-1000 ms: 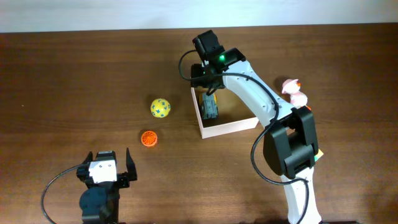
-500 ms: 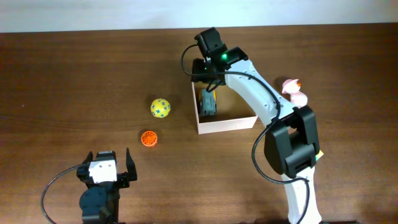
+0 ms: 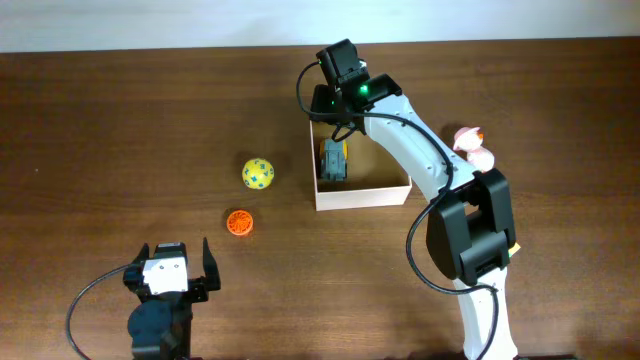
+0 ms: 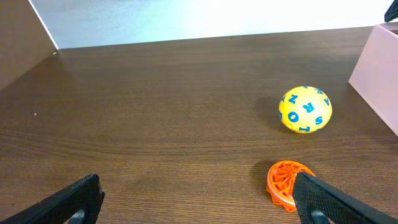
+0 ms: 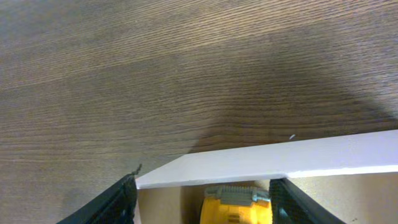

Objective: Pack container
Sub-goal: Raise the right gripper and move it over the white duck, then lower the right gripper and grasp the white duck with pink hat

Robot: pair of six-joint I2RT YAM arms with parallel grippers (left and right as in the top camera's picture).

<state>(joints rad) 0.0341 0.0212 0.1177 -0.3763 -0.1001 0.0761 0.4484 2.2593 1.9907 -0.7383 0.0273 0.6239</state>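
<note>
The container (image 3: 366, 194) is a shallow white-walled box with a tan inside, at the middle right of the table. A grey and yellow toy vehicle (image 3: 333, 161) lies in its left part. My right gripper (image 3: 336, 122) is open over the container's far left corner. In the right wrist view its fingers (image 5: 202, 199) sit on the near side of the white far wall (image 5: 267, 163), with the toy vehicle (image 5: 236, 208) below. My left gripper (image 3: 178, 262) is open and empty near the front edge. It shows open in the left wrist view (image 4: 199, 199).
A yellow ball with blue letters (image 3: 258, 172) and an orange lattice ball (image 3: 239, 223) lie left of the container. Both show in the left wrist view, yellow (image 4: 305, 109) and orange (image 4: 285, 183). A pink toy (image 3: 471, 148) lies right of the right arm.
The right gripper has moved a little toward the far edge, and the container has shifted and turned with it. The left arm and the balls have not moved.
</note>
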